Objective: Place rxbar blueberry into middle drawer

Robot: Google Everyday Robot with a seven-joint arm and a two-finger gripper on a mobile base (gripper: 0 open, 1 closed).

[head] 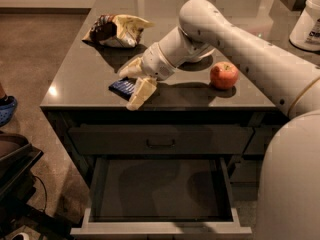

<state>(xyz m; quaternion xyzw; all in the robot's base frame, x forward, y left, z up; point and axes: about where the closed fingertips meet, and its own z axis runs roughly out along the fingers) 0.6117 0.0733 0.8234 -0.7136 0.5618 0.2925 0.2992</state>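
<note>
The rxbar blueberry (121, 87), a small dark blue bar, lies flat on the dark countertop (80, 79) near its front edge. My gripper (133, 83) is down over the bar's right end, with its cream fingers closing. One finger (131, 68) is behind the bar and the other (140, 93) is in front of it. The bar rests on the counter between them. The middle drawer (160, 229) is pulled open below the counter, and its dark flat interior holds nothing.
A yellow-and-brown chip bag (117, 30) lies at the back left of the counter. A red apple (223, 75) sits to the right of my gripper. The closed top drawer front (160, 140) is above the open one. A white container (306, 21) stands at far right.
</note>
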